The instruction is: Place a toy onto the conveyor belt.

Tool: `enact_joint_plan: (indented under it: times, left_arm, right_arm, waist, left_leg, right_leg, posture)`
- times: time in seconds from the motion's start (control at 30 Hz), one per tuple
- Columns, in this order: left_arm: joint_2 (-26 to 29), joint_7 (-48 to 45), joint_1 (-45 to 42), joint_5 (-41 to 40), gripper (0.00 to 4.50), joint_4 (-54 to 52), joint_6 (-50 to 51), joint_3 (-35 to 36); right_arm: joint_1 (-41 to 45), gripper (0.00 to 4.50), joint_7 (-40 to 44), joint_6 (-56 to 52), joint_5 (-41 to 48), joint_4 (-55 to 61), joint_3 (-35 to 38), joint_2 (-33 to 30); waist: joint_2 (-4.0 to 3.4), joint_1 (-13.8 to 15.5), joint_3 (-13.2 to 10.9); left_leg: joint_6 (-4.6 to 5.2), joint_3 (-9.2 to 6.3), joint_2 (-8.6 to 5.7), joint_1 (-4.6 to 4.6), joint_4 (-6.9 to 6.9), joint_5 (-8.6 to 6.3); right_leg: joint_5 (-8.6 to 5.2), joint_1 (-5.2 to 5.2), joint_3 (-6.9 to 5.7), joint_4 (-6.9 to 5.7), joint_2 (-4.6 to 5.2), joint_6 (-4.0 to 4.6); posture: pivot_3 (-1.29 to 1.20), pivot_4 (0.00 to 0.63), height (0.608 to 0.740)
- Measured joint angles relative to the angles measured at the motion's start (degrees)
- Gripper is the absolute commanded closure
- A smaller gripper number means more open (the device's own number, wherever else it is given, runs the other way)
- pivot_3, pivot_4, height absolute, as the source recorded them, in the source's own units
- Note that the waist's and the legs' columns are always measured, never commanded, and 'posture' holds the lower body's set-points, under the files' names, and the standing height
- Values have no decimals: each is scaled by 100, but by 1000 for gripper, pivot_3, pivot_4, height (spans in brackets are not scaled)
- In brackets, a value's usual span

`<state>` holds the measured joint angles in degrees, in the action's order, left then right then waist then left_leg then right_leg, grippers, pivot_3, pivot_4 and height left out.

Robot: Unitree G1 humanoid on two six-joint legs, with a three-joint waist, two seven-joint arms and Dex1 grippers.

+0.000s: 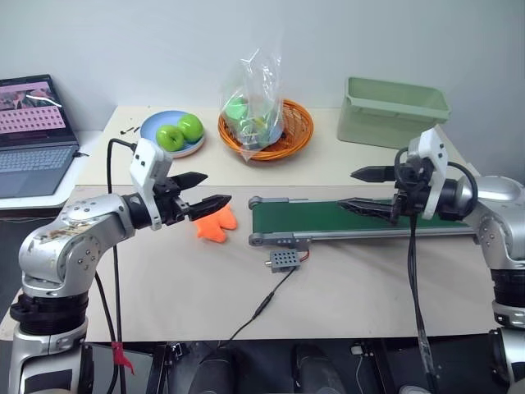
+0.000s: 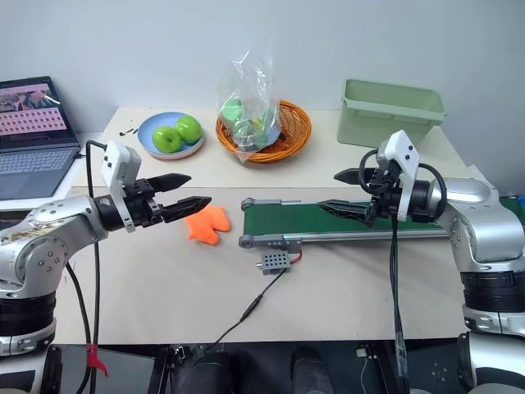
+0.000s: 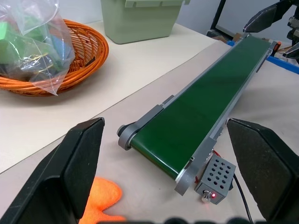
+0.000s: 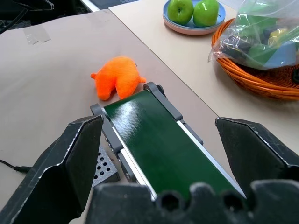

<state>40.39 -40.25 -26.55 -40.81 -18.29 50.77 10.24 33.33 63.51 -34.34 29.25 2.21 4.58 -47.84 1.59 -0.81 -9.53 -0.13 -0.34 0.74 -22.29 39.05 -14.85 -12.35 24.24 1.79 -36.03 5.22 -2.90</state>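
Two robot claws hover over a table; an orange toy lies just off the end of a green conveyor belt, not yet picked up.

The left claw [image 1: 203,189] is spread wide and empty, raised above the toy [image 1: 216,222], which rests on the table at about 9 o'clock from the belt [image 1: 361,218], close to its roller end. The right claw [image 1: 358,190] is also spread, empty, above the belt. Likely risks: the soft, lumpy toy could squash and slip from a shallow pinch; a low descent could shove it against the belt frame; the small grey control box [image 1: 284,260] and its cable at 6 o'clock could snag.
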Motion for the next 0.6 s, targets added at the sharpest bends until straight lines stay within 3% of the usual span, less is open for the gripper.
enact_joint_plan:
  times: [0.43, 0.53, 0.6]
  left_arm:
    - [-228, 13, 116, -357, 48, -22, -72, 303]
    - [-178, 144, 523, -598, 48, -63, 205, 629]
    - [-197, 465, 877, -1001, 48, 207, 698, 1204]
  right_arm:
    - [2, 0, 7, 15, -147, -45, -159, 143]
    - [19, 0, 15, 31, -165, -51, -171, 144]
    - [19, 0, 24, 49, -207, -61, -172, 141]
  waist:
    - [0, 1, 0]
    - [0, -40, 0]
    - [0, -62, 0]
  left_leg:
    - [0, 0, 0, 0, 0, 0]
    - [0, 0, 2, 2, -4, 0]
    - [0, 0, 6, 7, -6, 0]
  right_leg:
    - [0, 0, 0, 0, 1, 0]
    - [0, 3, 4, 0, -2, 0]
    - [0, 4, 4, -5, -4, 0]
  posture:
    - [0, 150, 740]
    - [0, 150, 740]
    - [0, 150, 740]
